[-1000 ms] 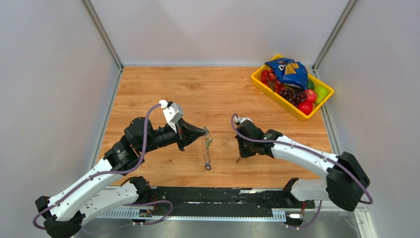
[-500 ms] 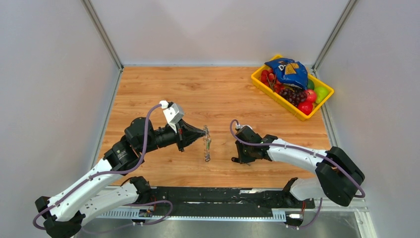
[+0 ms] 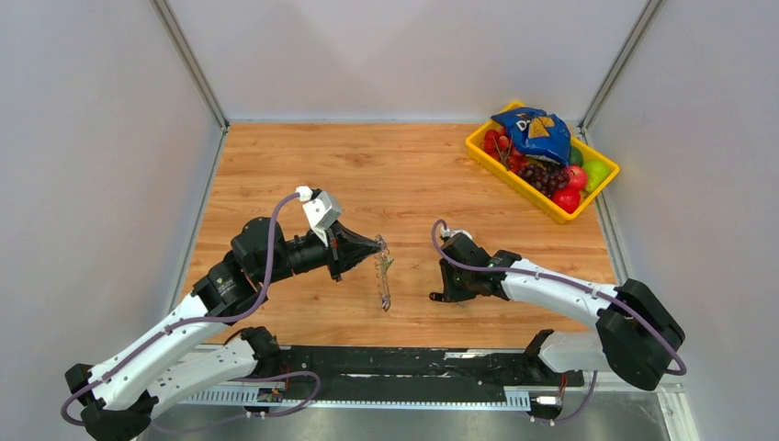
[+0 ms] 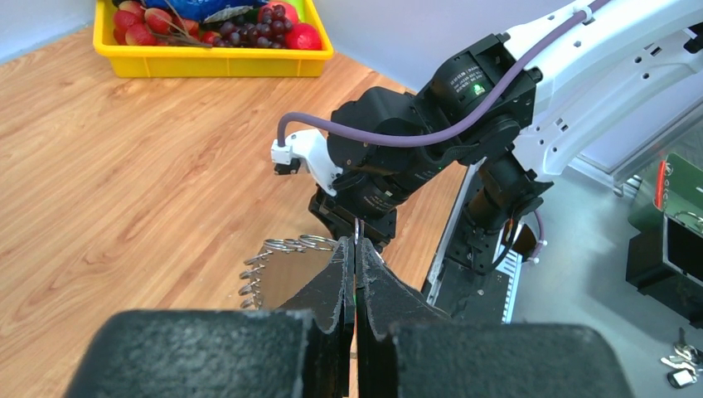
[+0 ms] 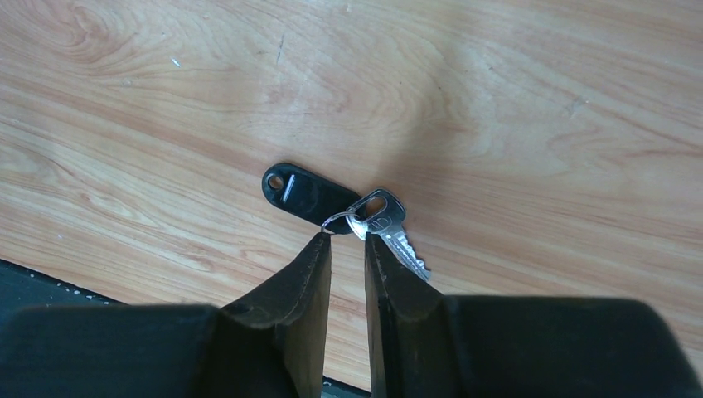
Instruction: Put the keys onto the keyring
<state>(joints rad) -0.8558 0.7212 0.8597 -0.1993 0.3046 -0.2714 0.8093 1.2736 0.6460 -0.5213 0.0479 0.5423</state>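
Note:
My left gripper (image 3: 378, 246) is shut on the keyring (image 3: 384, 276), a thin flat plate edged with small rings that hangs down from the jaws above the wooden table. In the left wrist view the shut gripper (image 4: 356, 245) pinches the plate's edge, and small silver rings (image 4: 278, 247) string along it to the left. A sliver of green shows between the jaws. My right gripper (image 3: 435, 296) points down at the table to the right of the plate. In the right wrist view its jaws (image 5: 346, 240) stand slightly apart and empty. A silver key (image 5: 390, 228) with a black tag (image 5: 303, 192) lies on the table just beyond the tips.
A yellow bin (image 3: 510, 184) with fruit and a blue chip bag stands at the back right; it also shows in the left wrist view (image 4: 215, 65). Grey walls close in the table on three sides. The arm bases and a black rail line the near edge.
My right gripper has dropped lower toward the table and shifted a little toward the near edge. The hanging keyring has swung slightly; my left arm has stayed in place.

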